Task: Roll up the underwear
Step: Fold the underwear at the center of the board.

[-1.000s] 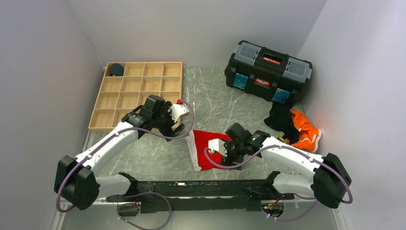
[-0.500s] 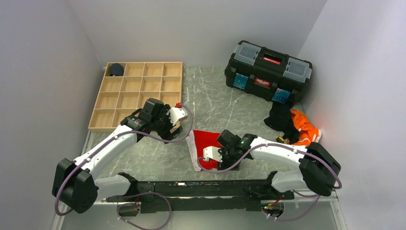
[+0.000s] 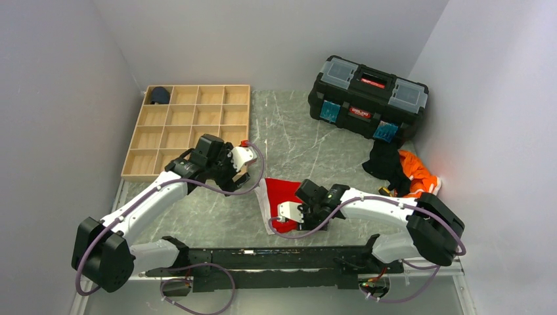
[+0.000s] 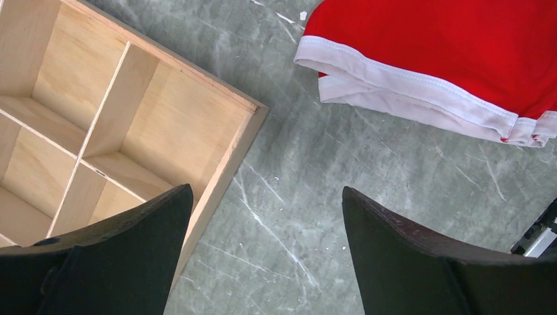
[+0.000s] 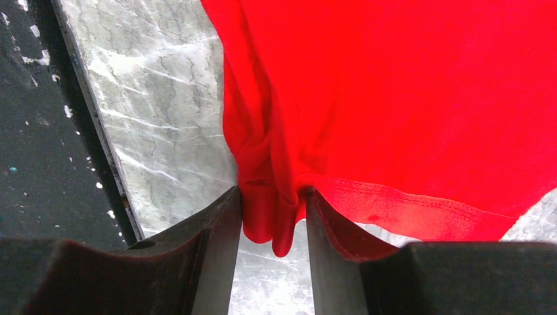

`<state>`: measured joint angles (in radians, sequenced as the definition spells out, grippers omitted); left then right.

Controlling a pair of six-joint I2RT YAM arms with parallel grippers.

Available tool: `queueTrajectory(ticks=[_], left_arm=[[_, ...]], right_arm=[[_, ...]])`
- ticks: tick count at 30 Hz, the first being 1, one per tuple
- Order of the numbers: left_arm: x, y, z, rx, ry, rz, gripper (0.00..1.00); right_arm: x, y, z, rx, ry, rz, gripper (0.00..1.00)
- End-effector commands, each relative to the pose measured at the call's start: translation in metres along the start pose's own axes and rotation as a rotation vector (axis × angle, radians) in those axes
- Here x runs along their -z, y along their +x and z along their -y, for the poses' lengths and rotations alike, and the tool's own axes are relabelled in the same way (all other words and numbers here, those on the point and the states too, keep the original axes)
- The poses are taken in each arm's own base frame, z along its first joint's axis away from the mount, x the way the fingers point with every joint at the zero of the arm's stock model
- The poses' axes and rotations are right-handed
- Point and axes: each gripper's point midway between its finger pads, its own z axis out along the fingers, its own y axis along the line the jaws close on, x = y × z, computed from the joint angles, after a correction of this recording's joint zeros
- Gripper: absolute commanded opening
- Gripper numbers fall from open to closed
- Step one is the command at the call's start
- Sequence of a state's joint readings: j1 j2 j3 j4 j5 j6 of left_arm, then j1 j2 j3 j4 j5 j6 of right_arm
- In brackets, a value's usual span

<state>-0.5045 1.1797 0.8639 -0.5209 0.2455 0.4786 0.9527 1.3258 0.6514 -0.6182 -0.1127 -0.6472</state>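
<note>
Roll start in hand: underwear (image 3: 284, 191) lies unrolled at the table's 6 o'clock. Its 5 o'clock corner is being closed on by the right gripper (image 5: 272, 210). Left gripper (image 4: 266, 197) is held wide and empty at the garment's 10 o'clock, by the wooden tray (image 4: 226, 161). Next, probably: hem to be lifted and turned over toward 12.

The bright red fabric underwear with white trim (image 3: 284, 190) lies mostly flat on the grey marble table (image 3: 302, 141), its near edge bunched up.

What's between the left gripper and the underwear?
Nothing: only bare table between the left gripper and the underwear, seen in the left wrist view. The wooden tray sits off to one side.
</note>
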Motion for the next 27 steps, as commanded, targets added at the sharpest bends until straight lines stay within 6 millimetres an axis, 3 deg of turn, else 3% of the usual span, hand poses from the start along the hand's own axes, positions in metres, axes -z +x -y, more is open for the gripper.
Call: queueTrajectory(ticks=[1, 6, 12, 17, 27], left_arm=[[0.002, -0.008, -0.006, -0.021, -0.020, 0.029, 0.89], [0.003, -0.008, -0.008, -0.029, -0.027, 0.027, 0.89], [-0.001, -0.007, -0.007, -0.022, -0.017, 0.018, 0.88], [-0.004, -0.004, -0.007, -0.017, -0.016, 0.008, 0.88], [-0.004, -0.001, -0.007, -0.016, -0.018, -0.001, 0.87]], right_arm=[[0.001, 0.004, -0.006, -0.013, -0.024, -0.025, 0.41], [0.008, 0.004, -0.011, -0.021, -0.044, -0.027, 0.56], [0.012, -0.003, -0.016, -0.014, -0.057, -0.012, 0.61], [0.013, -0.005, -0.020, 0.001, -0.062, -0.012, 0.61], [0.005, 0.002, -0.013, 0.020, 0.006, -0.051, 0.51]])
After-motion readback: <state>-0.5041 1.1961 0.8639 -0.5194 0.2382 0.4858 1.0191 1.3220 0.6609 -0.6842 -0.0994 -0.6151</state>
